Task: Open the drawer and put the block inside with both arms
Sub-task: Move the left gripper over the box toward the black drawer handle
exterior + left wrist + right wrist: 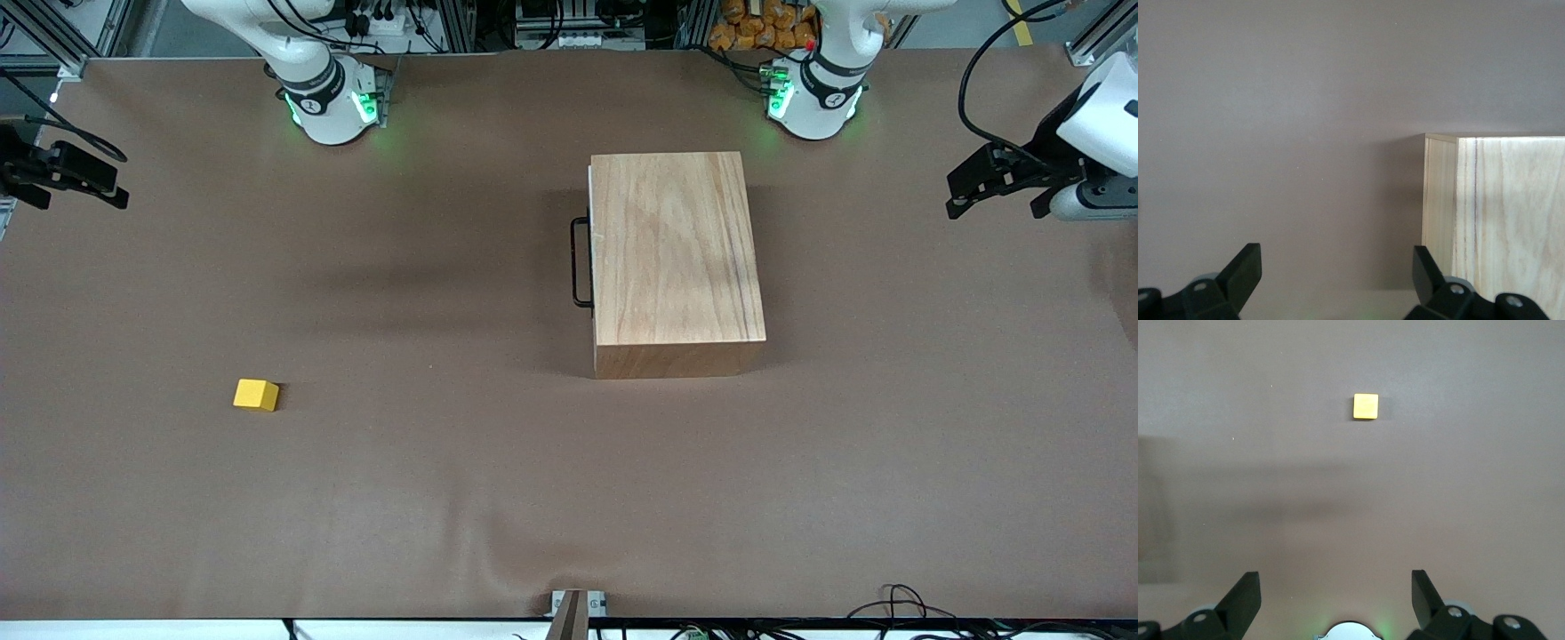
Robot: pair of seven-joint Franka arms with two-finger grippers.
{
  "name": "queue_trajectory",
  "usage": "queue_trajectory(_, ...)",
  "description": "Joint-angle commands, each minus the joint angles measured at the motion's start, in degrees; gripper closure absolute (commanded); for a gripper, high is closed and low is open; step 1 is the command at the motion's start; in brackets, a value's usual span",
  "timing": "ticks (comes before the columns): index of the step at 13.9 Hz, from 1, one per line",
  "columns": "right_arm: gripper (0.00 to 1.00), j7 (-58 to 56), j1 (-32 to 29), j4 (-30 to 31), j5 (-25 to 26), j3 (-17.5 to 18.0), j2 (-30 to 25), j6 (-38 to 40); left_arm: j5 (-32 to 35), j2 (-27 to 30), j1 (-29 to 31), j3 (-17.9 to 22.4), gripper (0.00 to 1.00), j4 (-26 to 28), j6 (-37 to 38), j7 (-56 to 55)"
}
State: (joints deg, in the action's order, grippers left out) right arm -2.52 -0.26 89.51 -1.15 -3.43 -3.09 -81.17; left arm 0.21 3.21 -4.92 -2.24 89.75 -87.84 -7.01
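The light-wood box (676, 258) stands in the middle of the table, nearer the left arm's base. Its drawer is shut; only the white front edge (590, 233) and the black wire handle (578, 263) show, facing the right arm's end. The yellow block (256, 395) lies on the table toward the right arm's end, nearer the front camera; it also shows in the right wrist view (1365, 406). My left gripper (996, 191) is open and empty, up at the left arm's end of the table. My right gripper (76, 182) is open and empty, up at the right arm's end.
Brown paper (444, 498) covers the whole table. The two arm bases (333, 102) (813, 98) stand along the edge farthest from the front camera. A corner of the box shows in the left wrist view (1491, 220).
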Motion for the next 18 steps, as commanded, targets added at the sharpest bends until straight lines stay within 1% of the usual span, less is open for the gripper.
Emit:
queue_trajectory(1, 0.00, 0.76, 0.43, -0.13, 0.79, -0.26, -0.08, 0.48, -1.44, 0.39, -0.17, 0.22, 0.00, -0.63, 1.52, 0.77)
queue_trajectory(3, 0.00, 0.85, 0.43, -0.04, 0.88, -0.26, -0.08, 0.48, -2.14, 0.21, 0.35, 0.30, 0.00, -0.80, 1.53, 0.76)
queue_trajectory(6, 0.00, 0.85, 0.52, -0.04, 0.97, -0.26, -0.08, 0.57, -2.23, -1.01, -0.52, 0.31, 0.00, -2.91, 2.23, 0.15)
queue_trajectory(8, 0.00, 0.85, 0.61, -0.04, 0.97, -0.26, -0.08, 0.57, -2.50, -1.72, -0.53, 0.31, 0.00, -3.00, 3.47, 0.06)
queue_trajectory(12, 0.00, 0.85, 0.96, 0.05, 0.97, -0.26, 0.01, 0.48, -2.50, -2.24, -0.70, 0.22, 0.00, -3.18, 3.47, -0.03)
queue_trajectory(15, 0.00, 0.85, 1.05, 0.05, 0.97, -0.26, 0.45, 0.48, -2.50, -3.82, -2.01, -1.53, 0.00, -3.35, 3.38, -1.51)
queue_trajectory(16, 0.00, 0.85, 1.14, 0.05, 0.97, -0.26, 0.45, 0.57, -2.41, -4.87, -2.63, -2.15, 0.00, -4.49, 3.29, -4.39)
queue_trajectory(18, 0.00, 0.85, 1.05, 0.05, 0.97, -0.26, 0.45, 0.57, -1.97, -9.26, -5.26, -3.56, 0.00, -8.52, 3.38, -9.67)
